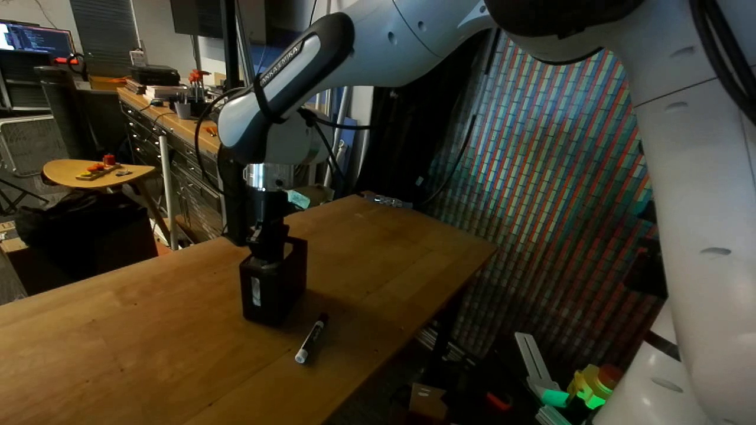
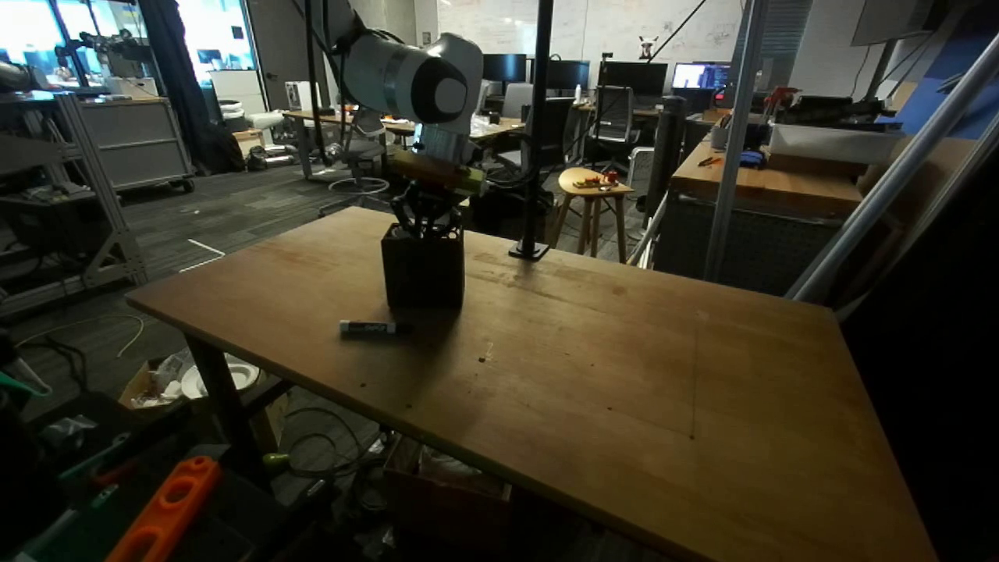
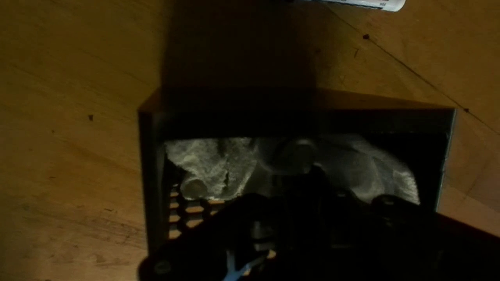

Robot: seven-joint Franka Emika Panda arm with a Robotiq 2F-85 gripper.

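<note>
My gripper (image 1: 270,245) points down into a black open-topped box (image 1: 273,289) on the wooden table. In an exterior view the gripper (image 2: 425,222) enters the box (image 2: 424,272) from above. In the wrist view the fingers (image 3: 295,183) are very dark inside the box rim (image 3: 149,187). Whether they are apart or hold something is unclear. A pale grey crumpled thing (image 3: 213,164) and a dim grey rounded thing (image 3: 351,168) lie inside, over a mesh-like wall or floor. A black-and-white marker (image 1: 311,338) lies beside the box; its white end (image 3: 384,4) shows in the wrist view.
The wooden table (image 2: 624,375) bears the box and the marker (image 2: 368,328). A black post (image 2: 532,195) stands at the table's edge near the box. A small stool (image 2: 597,187) with toys and a workbench (image 1: 177,124) stand beyond the table.
</note>
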